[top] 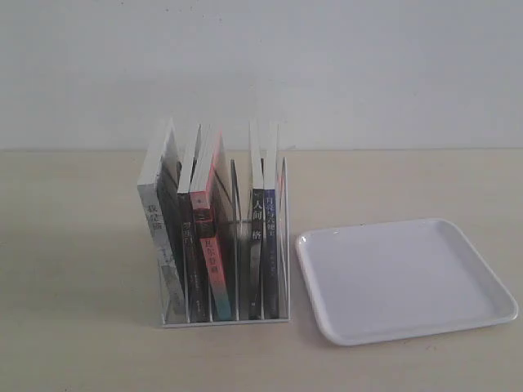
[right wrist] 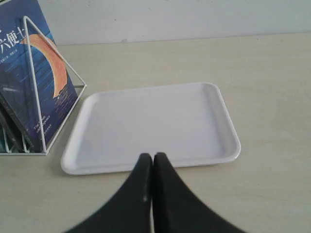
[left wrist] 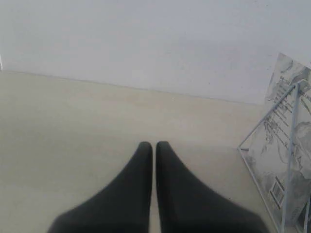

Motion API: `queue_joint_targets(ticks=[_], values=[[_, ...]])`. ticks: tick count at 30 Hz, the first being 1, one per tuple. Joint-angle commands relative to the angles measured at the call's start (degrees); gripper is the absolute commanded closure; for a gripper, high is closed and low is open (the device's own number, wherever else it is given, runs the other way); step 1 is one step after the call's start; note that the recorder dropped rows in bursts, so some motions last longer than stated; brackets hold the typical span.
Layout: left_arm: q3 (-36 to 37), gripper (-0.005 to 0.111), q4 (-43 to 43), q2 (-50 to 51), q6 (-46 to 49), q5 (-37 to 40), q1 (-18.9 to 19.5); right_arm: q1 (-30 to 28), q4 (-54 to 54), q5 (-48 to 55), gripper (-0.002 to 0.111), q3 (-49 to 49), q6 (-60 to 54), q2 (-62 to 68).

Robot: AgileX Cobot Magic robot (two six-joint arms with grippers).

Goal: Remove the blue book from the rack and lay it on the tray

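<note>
exterior view: the rack (top: 225, 320) stands on the tabletop (top: 73, 269) with several books upright or leaning in its slots. the blue book (top: 270, 245) stands in the slot at the rack's end nearest the tray (top: 409, 282), spine facing the camera, just beside a black-spined book (top: 257, 245). the tray lies flat on the tabletop just beside that end of the rack, not touching it.

left wrist view: my left claw (left wrist: 154, 145) is closed. its two dark fingers (left wrist: 131, 194) are pressed together at the tips with nothing between them, above bare tabletop. at the rack's (left wrist: 291, 145) end away from the tray, a grey-white book cover (left wrist: 277, 170) shows behind the wire. the claw is apart from it.

right wrist view: my right claw (right wrist: 152, 158) is likewise closed and holds nothing. its tips are seen against the rim of the tray (right wrist: 155, 121). the blue book (right wrist: 14, 73), navy cover with orange crescent, rests inside the rack's end wire, on the side beside the tray.
</note>
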Motion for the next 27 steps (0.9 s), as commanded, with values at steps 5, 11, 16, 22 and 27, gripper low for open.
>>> queue_joint_targets(ticks=[5,11,16,22,27], values=[[-0.2,0.103,-0.6,0.2,-0.6,-0.5,0.2,0.1,0.0,-5.7,0.108,-0.1,0.0,0.1],[-0.2,0.103,-0.6,0.2,-0.6,-0.5,0.2,0.1,0.2,-11.5,0.108,-0.1,0.0,0.1],[-0.2,0.103,-0.6,0.2,-0.6,-0.5,0.2,0.1,4.4,-24.6,0.108,-0.1,5.5,0.1],[-0.2,0.103,-0.6,0.2,-0.6,-0.5,0.2,0.1,4.2,-46.4,0.108,-1.2,13.5,0.1],[-0.2,0.103,-0.6,0.2,-0.6,-0.5,0.2,0.1,-0.6,-36.8,0.108,-19.1,13.4,8.0]])
